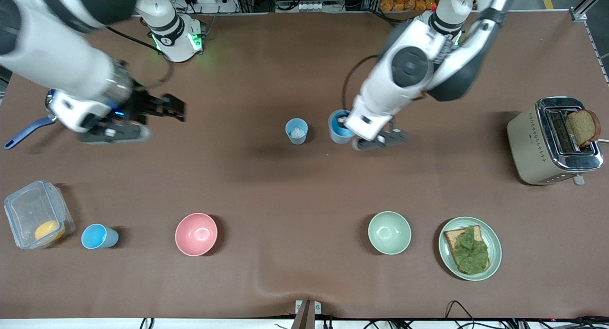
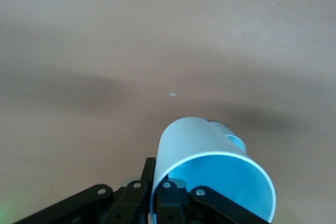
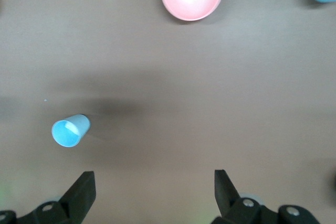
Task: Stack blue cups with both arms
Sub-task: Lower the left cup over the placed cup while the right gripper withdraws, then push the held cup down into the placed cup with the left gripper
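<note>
Cup in the left gripper (image 1: 356, 129), stacking step in hand.
Clamped on the rim of a blue cup (image 1: 338, 127) at mid-table, just beside the paler cup (image 1: 297, 130) with the whitish inside. Probably next: carry over that paler cup, lower straight in, mouths in line. Right gripper (image 1: 173, 107) spread wide and holding nothing, up over bare table toward the right arm's end. Third blue cup (image 1: 98, 236) upright between the plastic box (image 1: 21, 210) and the pink bowl (image 1: 196, 234), seemingly its target.
</note>
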`<state>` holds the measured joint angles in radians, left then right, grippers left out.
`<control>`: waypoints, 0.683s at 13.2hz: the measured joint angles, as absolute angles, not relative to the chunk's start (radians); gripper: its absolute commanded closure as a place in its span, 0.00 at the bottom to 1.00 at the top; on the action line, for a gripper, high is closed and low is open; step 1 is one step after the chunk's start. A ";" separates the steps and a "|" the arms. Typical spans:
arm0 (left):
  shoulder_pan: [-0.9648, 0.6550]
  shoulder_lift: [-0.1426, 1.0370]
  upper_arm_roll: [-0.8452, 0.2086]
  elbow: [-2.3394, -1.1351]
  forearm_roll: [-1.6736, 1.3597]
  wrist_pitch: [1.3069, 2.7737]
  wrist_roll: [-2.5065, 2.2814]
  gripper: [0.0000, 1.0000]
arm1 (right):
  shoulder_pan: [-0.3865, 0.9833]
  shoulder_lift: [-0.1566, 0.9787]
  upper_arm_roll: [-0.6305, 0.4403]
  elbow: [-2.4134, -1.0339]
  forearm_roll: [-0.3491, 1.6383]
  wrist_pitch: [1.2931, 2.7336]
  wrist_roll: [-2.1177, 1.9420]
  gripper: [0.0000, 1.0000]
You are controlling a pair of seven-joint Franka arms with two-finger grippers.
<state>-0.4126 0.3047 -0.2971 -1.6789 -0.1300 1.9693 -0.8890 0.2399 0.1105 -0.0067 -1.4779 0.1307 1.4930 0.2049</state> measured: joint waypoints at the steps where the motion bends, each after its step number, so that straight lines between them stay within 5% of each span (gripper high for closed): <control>1: -0.449 0.320 -0.297 -1.679 -0.130 2.008 -0.939 1.00 | 0.189 0.073 -0.005 -1.509 0.129 1.488 0.152 0.00; 5: -0.554 0.401 -0.295 -1.682 -0.130 2.082 -1.014 1.00 | -0.029 -0.028 0.016 -1.599 0.127 1.467 -0.069 0.00; 9: -0.599 0.472 -0.294 -1.693 -0.105 2.135 -1.066 1.00 | -0.037 -0.028 0.042 -1.623 0.089 1.466 -0.085 0.00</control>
<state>-0.5995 0.4720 -0.2942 -1.6932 -0.1049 2.1353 -1.0659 -0.0367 -0.0280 0.0425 -1.6234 0.0893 1.4664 -0.0850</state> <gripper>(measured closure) 0.969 0.000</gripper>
